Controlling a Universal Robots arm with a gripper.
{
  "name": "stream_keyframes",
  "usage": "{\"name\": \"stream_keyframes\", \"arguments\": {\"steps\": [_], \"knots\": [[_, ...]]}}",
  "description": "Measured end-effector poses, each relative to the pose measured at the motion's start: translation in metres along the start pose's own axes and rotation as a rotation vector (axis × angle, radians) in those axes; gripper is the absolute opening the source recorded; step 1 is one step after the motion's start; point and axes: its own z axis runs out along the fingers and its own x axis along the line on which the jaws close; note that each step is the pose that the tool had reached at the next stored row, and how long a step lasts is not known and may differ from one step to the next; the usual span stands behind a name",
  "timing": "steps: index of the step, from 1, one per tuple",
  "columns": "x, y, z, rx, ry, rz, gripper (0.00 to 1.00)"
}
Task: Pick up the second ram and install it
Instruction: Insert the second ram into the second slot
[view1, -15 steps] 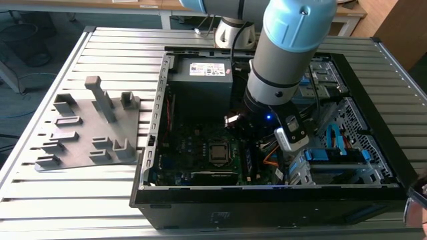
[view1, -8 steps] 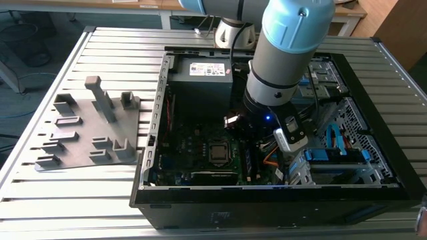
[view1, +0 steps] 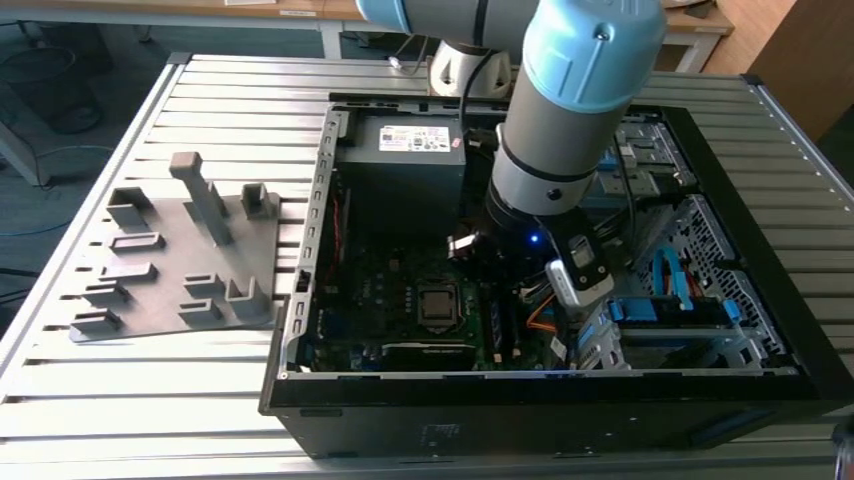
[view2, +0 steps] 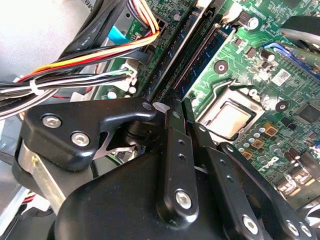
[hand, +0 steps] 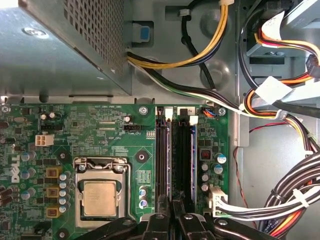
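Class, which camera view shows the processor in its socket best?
The first wrist view: the processor is seen square-on and whole. The second wrist view shows it tilted beside the fingers; in the exterior view it is small.

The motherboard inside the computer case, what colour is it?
Green. The motherboard shows best in the first wrist view, under the gripper.

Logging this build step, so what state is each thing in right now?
gripper: down inside the case over the memory slots, jaws close together
second ram: standing on edge in its slot, between the jaws
computer case: side panel off, lying open
processor socket: chip exposed, no cooler on it
holder plate: on the table beside the case, nothing resting in its blocks
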Motion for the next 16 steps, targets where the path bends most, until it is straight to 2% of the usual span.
{"name": "stream_keyframes", "arguments": {"steps": [10, 11, 13, 16], "knots": [[-0.0001, 0.0001, 0.0021, -0.0008, -0.0002, 0.000, 0.14], [-0.0001, 0.0001, 0.0021, -0.0004, -0.0001, 0.000, 0.15], [-0.0001, 0.0000, 0.0020, 0.0001, 0.0000, 0.000, 0.27], [0.0000, 0.0000, -0.0002, 0.0002, 0.0000, 0.000, 0.27]]}}
